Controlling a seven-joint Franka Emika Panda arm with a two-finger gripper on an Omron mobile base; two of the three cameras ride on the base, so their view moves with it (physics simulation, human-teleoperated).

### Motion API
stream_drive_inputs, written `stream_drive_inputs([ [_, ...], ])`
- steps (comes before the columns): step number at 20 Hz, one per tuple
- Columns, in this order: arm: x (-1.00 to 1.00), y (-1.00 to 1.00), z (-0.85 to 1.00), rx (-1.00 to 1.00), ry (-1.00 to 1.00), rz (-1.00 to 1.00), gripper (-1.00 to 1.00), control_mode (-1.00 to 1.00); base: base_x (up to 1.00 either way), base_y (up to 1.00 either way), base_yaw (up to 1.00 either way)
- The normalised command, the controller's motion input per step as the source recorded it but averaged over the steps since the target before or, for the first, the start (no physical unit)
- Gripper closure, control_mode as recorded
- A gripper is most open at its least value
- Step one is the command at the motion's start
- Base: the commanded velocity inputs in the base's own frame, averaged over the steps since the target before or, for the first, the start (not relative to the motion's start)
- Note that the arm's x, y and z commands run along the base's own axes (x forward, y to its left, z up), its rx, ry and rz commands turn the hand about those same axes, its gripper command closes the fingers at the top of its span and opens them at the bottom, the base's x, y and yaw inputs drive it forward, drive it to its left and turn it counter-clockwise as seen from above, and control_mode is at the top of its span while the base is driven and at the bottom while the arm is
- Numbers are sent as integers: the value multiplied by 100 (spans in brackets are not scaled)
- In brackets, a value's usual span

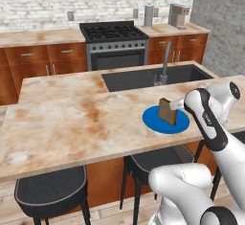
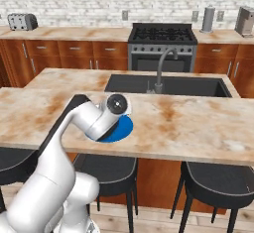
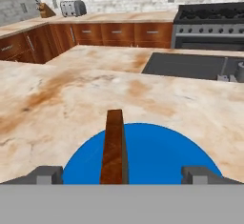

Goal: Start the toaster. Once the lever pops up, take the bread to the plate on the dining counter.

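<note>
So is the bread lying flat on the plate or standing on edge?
On edge: the bread stands upright over the plate, between the open gripper's fingertips.

White brick wall (image 1: pixel 43 8), wooden cabinets (image 1: pixel 43 59)

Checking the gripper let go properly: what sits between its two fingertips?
The bread, standing on edge on the plate, with open gaps to both fingertips, in the hand view.

sink (image 1: pixel 153 78) dark, sunk in the tabletop beyond the jaws | faucet (image 1: pixel 165 62) grey, upright at the sink's near rim | stove (image 1: pixel 115 44) black-topped, against the far wall past the sink | stools (image 1: pixel 50 190) dark, round, below the jaws under the near tabletop edge | coffee machine (image 1: pixel 179 15) far right of the stove
</note>
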Motion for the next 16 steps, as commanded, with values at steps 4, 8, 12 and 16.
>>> stream_drive_inputs([
  [4,-22,0,68,0,0,0,-100,-100,0,0,0],
  [8,-69,2,50,-2,0,-3,-100,-100,0,0,0],
  [12,-92,0,49,-1,0,-8,-100,-100,0,0,0],
  [16,-100,5,45,-1,0,-11,-100,-100,0,0,0],
])
